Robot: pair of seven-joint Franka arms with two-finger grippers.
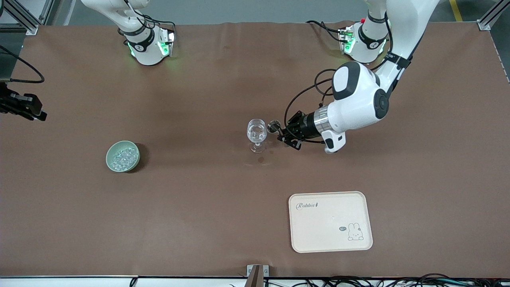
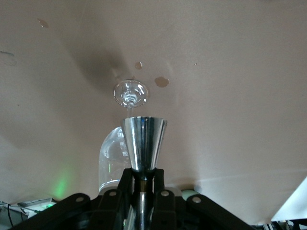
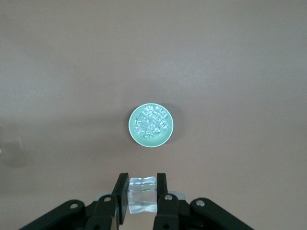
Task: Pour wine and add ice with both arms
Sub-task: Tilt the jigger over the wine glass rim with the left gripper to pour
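My left gripper (image 2: 142,184) pinches jigger (image 2: 143,141) tipped beside glass (image 1: 256,134); right gripper (image 3: 142,195) pinches ice cube (image 3: 142,194) above bowl (image 3: 151,126). Ice drop left.

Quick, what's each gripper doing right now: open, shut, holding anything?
Left gripper: shut on a steel jigger, tipped beside the wine glass.
Right gripper: shut on an ice cube, above the green bowl of ice.

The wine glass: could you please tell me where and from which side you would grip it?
Probably the thin stem of the wine glass, taken side-on from the right arm's end of the table: the glass stands upright and the left gripper, tipping a metal measuring cup at its rim, crowds the left arm's end.
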